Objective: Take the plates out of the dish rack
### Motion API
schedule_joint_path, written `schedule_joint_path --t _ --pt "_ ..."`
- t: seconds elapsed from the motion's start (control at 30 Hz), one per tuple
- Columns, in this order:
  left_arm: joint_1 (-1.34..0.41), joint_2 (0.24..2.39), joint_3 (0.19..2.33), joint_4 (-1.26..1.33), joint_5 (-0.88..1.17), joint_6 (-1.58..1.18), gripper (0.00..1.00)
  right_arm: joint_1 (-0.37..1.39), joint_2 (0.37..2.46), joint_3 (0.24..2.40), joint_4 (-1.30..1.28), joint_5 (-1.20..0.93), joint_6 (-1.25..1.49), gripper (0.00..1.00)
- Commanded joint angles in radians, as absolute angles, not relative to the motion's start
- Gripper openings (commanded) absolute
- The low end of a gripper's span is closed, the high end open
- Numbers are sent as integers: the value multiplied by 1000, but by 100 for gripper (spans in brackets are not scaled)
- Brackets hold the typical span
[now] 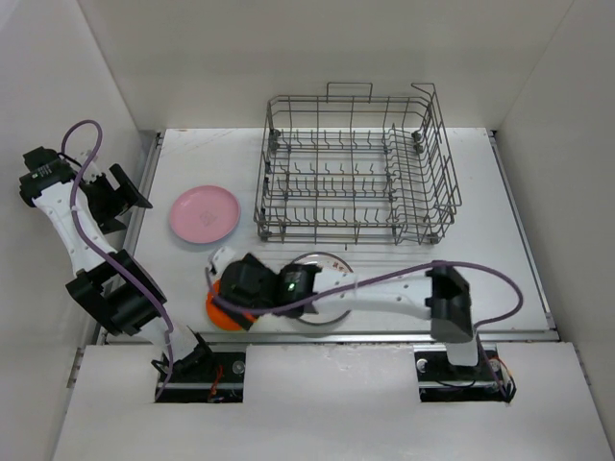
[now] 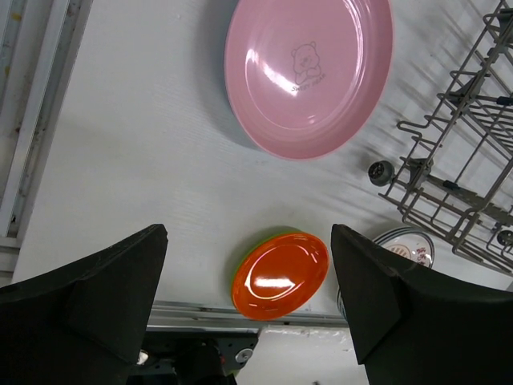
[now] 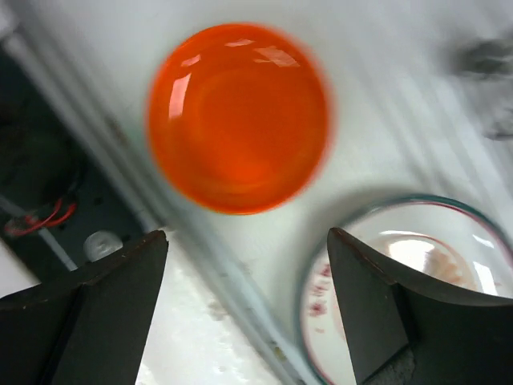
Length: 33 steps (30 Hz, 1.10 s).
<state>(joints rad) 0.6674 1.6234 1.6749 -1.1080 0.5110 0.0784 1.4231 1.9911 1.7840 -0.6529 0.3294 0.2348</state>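
The grey wire dish rack (image 1: 356, 168) stands at the back of the table; I see no plates in it. A pink plate (image 1: 205, 213) lies flat to its left. An orange-red plate (image 1: 215, 313) lies near the front edge on a lime-green plate whose rim (image 2: 240, 265) shows in the left wrist view. A white plate with a dark rim (image 1: 324, 261) lies beside it under the right arm. My right gripper (image 1: 229, 292) hovers open and empty over the orange-red plate (image 3: 239, 116). My left gripper (image 1: 123, 195) is open and empty at the far left. No blue plate is in view.
The table's metal front rail (image 2: 200, 314) runs just in front of the orange-red plate (image 2: 280, 273). The white plate (image 3: 417, 289) lies close beside it. A rack corner wheel (image 2: 380, 172) sits near the pink plate (image 2: 309, 72). White walls enclose the table.
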Motion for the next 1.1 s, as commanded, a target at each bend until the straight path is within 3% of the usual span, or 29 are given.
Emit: schedule_joint_path --t 0.0,0.2,0.27,0.47,0.7,1.07 --pt "667 1603 1675 -1132 505 115 81 1288 1777 1699 -554 381 327 86" --pt "667 1582 1675 -1132 466 124 82 998 1545 1672 -834 768 477 95" --pt "667 1572 1675 -1132 466 133 82 758 1398 1672 -911 932 526 98" --pt "667 1572 1666 -1132 443 133 82 442 1159 1595 -896 945 483 100" --pt "667 1563 1675 -1141 457 133 82 388 1020 1539 -888 864 373 100" --pt "667 1572 1677 -1141 499 92 88 388 1020 1486 -865 831 405 100"
